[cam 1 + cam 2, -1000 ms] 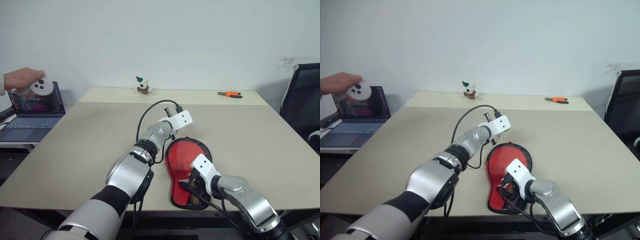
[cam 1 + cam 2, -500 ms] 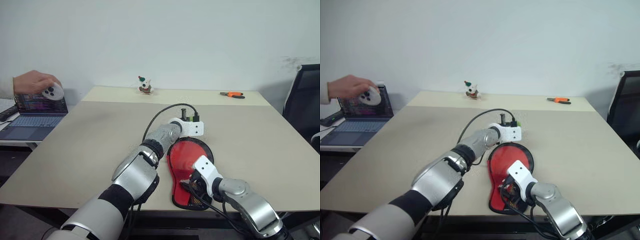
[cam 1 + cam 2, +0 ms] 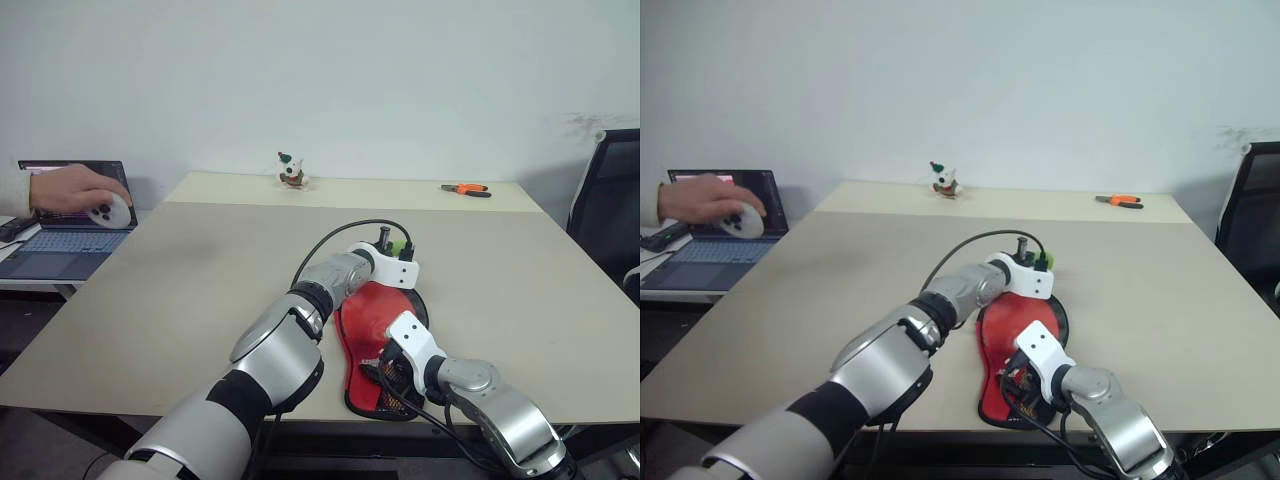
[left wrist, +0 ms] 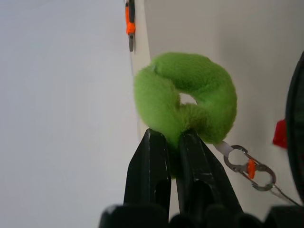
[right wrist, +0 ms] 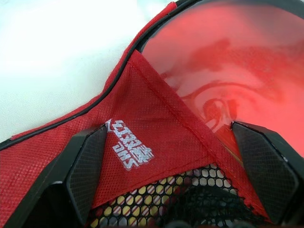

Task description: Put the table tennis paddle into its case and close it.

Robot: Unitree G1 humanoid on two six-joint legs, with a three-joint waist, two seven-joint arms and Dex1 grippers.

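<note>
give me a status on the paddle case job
Left claw shut on fuzzy lime-green round fob. Right claw open, straddling red-and-mesh fabric case. Red rubber paddle face inside, case unzipped. Nothing blocking.

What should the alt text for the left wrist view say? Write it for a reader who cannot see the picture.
The left end effector is shut on a fuzzy lime-green fob, its two black fingers pinching the fob's lower edge. A small metal clip hangs from the fob over the beige table, and an orange-handled tool lies at the table's far edge.
</note>
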